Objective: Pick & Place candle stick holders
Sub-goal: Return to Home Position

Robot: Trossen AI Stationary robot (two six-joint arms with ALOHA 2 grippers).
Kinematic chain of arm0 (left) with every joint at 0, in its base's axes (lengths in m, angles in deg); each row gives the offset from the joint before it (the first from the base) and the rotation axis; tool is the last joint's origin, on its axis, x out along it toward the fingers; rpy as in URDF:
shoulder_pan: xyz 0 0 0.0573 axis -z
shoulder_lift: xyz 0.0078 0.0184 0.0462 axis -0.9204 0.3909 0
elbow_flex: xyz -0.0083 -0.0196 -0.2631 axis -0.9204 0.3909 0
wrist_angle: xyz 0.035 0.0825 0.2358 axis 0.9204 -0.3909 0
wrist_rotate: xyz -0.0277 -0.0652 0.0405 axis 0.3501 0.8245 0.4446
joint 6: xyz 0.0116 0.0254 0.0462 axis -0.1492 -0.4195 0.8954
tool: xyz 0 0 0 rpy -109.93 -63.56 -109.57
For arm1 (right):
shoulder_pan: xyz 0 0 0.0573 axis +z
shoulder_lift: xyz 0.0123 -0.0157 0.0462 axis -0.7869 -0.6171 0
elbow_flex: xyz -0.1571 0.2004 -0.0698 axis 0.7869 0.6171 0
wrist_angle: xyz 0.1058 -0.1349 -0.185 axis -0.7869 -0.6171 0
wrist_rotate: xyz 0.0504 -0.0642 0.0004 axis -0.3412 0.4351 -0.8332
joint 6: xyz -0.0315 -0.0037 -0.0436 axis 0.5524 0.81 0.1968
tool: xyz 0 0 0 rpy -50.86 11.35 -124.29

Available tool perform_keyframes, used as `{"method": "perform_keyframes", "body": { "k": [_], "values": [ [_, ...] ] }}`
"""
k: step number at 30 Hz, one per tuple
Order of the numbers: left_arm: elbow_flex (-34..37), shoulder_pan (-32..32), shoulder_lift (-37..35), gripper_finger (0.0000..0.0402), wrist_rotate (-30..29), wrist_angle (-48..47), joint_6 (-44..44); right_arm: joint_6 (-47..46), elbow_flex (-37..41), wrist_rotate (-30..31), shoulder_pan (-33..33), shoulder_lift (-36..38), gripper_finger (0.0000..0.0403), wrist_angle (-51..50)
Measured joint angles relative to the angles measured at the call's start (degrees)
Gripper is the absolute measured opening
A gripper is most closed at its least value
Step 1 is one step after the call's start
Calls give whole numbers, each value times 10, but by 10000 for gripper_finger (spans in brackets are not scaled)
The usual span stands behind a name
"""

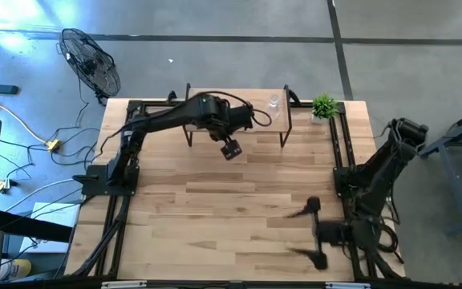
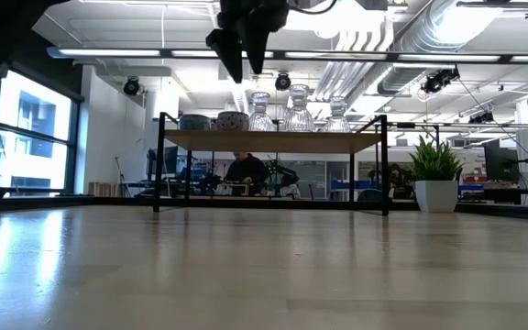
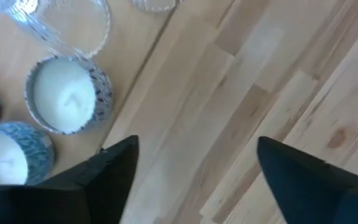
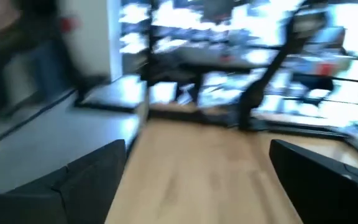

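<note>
The left gripper (image 1: pixel 231 149) hangs with its jaws apart and empty, above the table (image 1: pixel 215 217) just in front of the shelf (image 2: pixel 273 140). Nearest it on the shelf stand the tealight cups (image 3: pixel 67 93), white centres in blue-patterned walls. The clear glass holders (image 2: pixel 298 110) stand just beyond them. Well apart, the right gripper (image 1: pixel 295 233) moves, jaws spread and empty. A green plant (image 2: pixel 436 174) stands beside the shelf.

Wooden bench (image 1: pixel 231 209), shelf (image 2: pixel 273 140) at 12 o'clock.
Shelf carries three clear glass holders (image 2: pixel 298 110) beside round candle cups (image 2: pixel 232 120); potted plant (image 1: pixel 323 106) at 1 o'clock.
</note>
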Motion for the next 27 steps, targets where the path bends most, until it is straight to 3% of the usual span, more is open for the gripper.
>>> {"method": "perform_keyframes", "body": {
  "k": [4,12,15,20,23,27],
  "values": [
    [28,0,-1,240,24,-1,-1,8,0,27,-46,0,365,86],
    [45,16,-1,22,109,0,4,27,0,-53,-102,2,340,203],
    [45,31,-1,18,111,0,12,62,0,-48,-109,2,340,238],
    [46,52,-23,6,108,0,26,153,-4,52,-112,2,323,292],
    [47,64,-49,5,100,0,27,221,-20,104,-111,2,283,310],
    [47,87,-94,2,73,0,22,343,-58,166,-99,2,192,313]
  ]
}}
